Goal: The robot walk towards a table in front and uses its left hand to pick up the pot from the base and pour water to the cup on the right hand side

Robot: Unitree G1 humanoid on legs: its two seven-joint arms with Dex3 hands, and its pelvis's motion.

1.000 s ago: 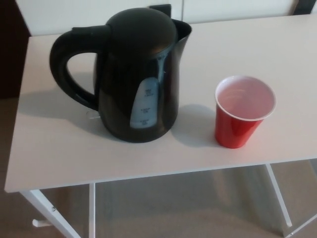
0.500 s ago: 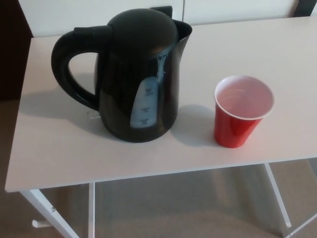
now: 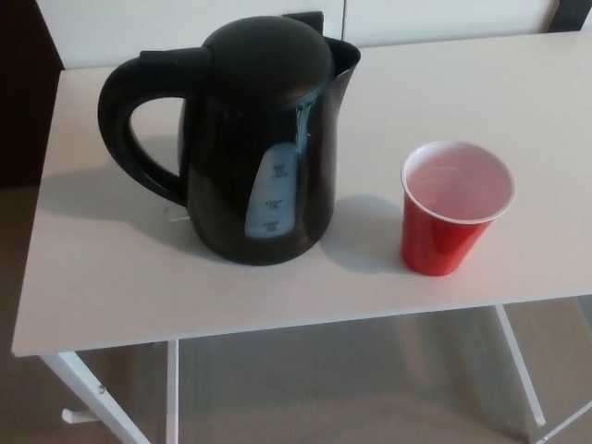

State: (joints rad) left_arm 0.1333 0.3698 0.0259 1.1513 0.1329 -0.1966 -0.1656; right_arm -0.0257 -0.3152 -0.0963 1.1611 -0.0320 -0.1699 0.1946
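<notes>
Black plastic dominates the head view: a black plastic electric kettle with a looped handle [image 3: 259,139] stands upright on a white rectangular worktop [image 3: 111,277], lid down, handle turned toward the robot's left and spout toward the right. Its base cannot be made out beneath it. Just beside it on the robot's right, apart and not touching, stands a red plastic cup with a white inside [image 3: 451,208], mouth up; whether it holds water cannot be told from the pale interior. Neither robot hand shows anywhere in the picture, so nothing can be said of whether either is open, closed or gripping.

The scene would suit a kettle waiting to be lifted as well as one set down again after pouring. Judged from the layout, any lift would go best with the left robot hand wrapped fully through the handle loop, raised straight up, and tilted slowly over the cup's rim, since the light cup looks easy to topple.

A pale water-level window on the kettle's front carries small printed marks, too small to read. No brand name is legible on the kettle or the cup.
</notes>
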